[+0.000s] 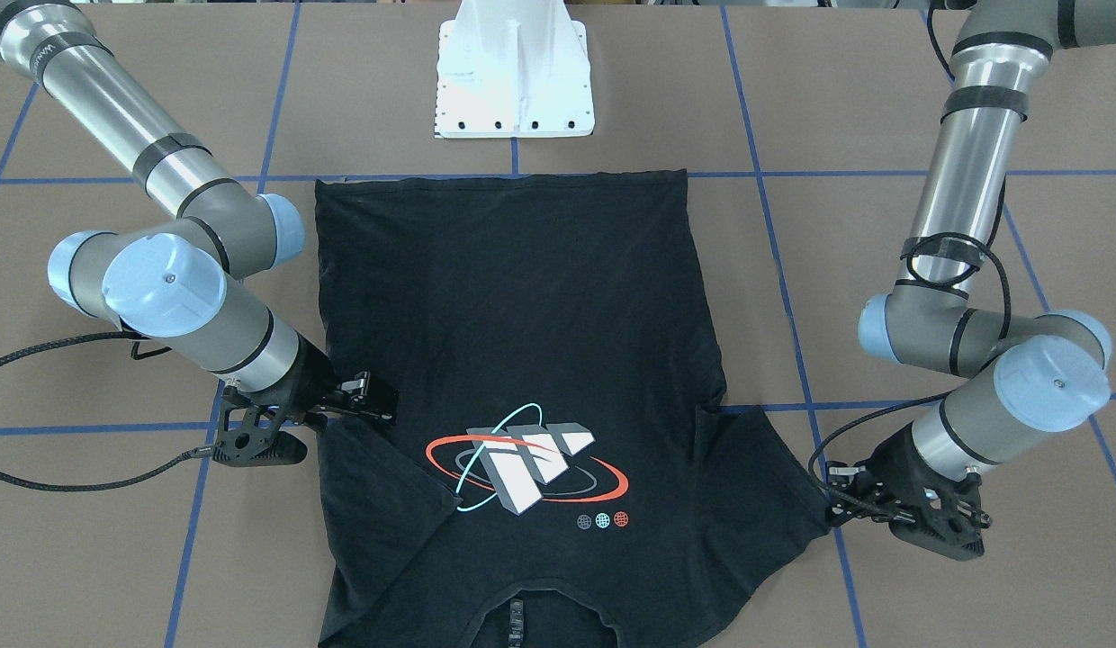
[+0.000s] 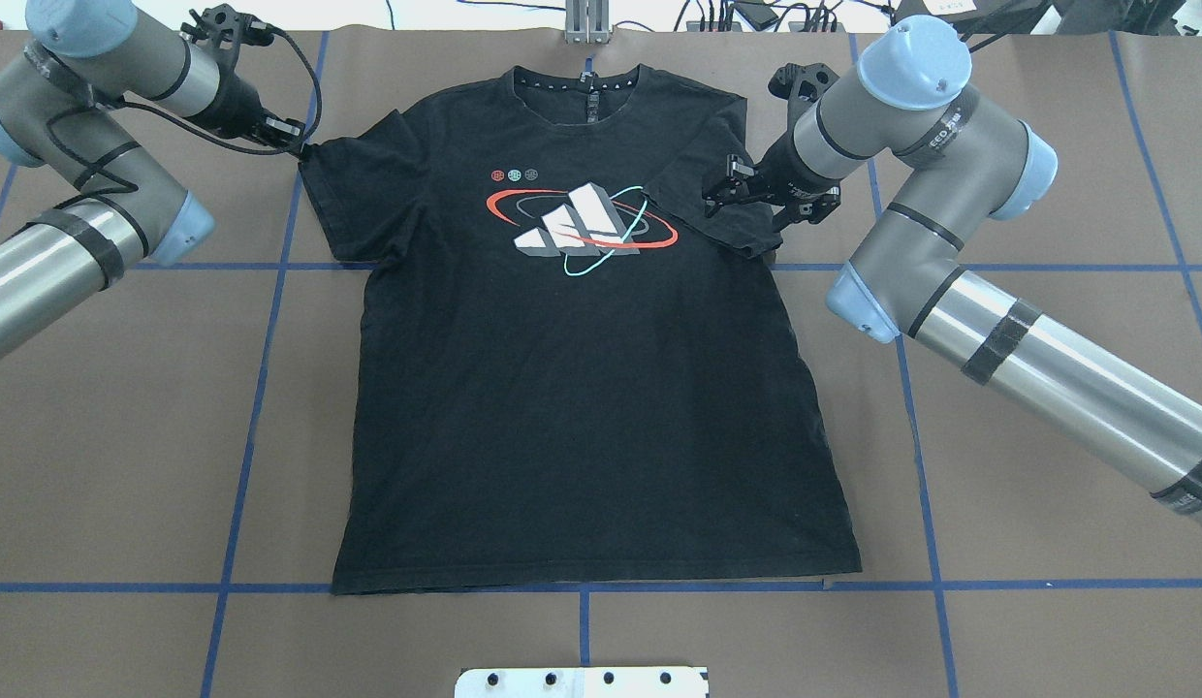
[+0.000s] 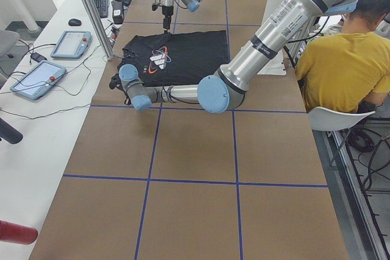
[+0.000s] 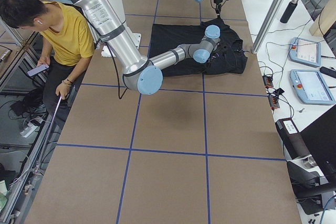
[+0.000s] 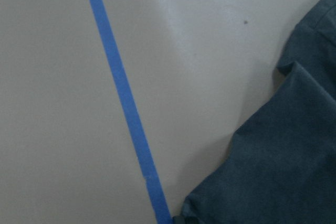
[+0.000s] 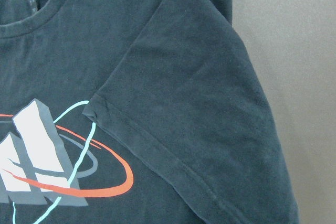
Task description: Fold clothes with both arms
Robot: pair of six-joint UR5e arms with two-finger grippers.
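We see the right fingers [image 2: 733, 171] spread above the black short-sleeved T-shirt's [image 2: 582, 388] folded sleeve [image 2: 703, 184]; the left fingers' [image 2: 287, 127] grip we cannot tell.

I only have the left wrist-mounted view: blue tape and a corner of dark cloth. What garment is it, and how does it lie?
Observer: It is a black T-shirt, spread flat with the print up and its collar pointing away from the white base.
Operator: Is the opposite sleeve folded?
Observer: Yes. The sleeve on the robot's right lies folded inward over the chest, with its hem corner touching the teal ring of the graphic.
Operator: Where is the right gripper?
Observer: The right gripper is over that folded sleeve, and its jaws look apart in the overhead view.
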